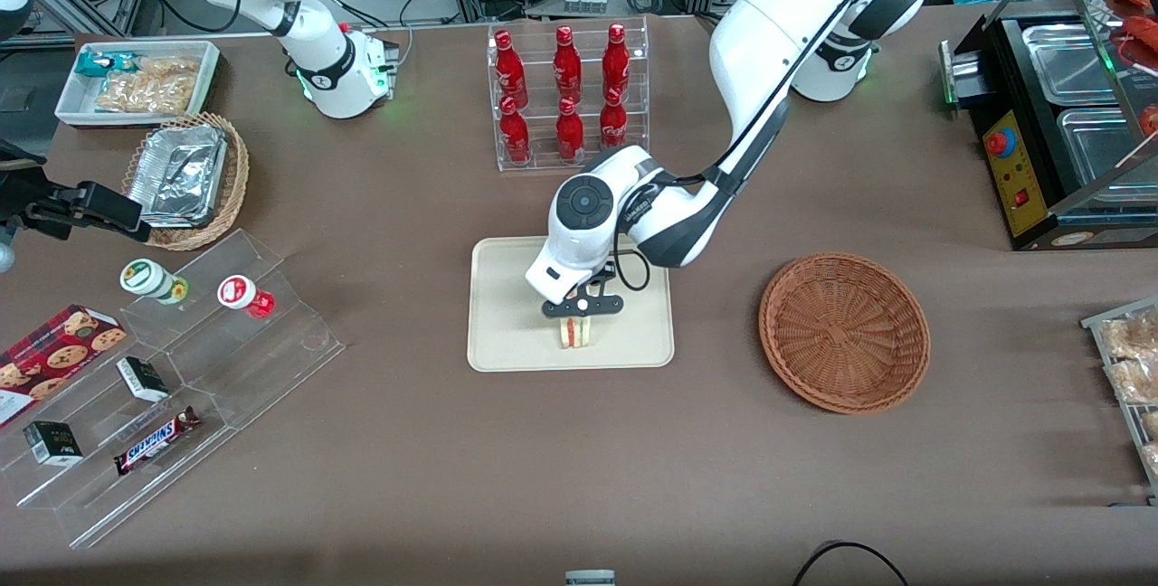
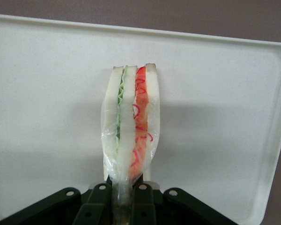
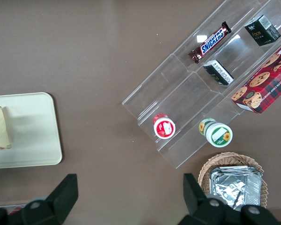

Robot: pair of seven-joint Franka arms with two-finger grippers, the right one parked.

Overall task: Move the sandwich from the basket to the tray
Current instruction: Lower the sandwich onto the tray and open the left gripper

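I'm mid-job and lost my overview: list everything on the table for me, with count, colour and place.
sandwich: 1, white with red and green filling, over the tray, in the gripper
tray: 1, cream, table centre
basket: 1, reddish-brown, beside the tray, toward the working arm's end
bottles: 6, red, in a clear rack farther from the camera than the tray
foil trays: silver, in a tan basket, toward the parked arm's end
white bin: 1, holding snacks, parked arm's end
clear stepped shelf: 1, holding two cups, two dark boxes, a Snickers bar
cookie box: 1, red, on the shelf
gripper: 1, black, over the tray, shut on the sandwich
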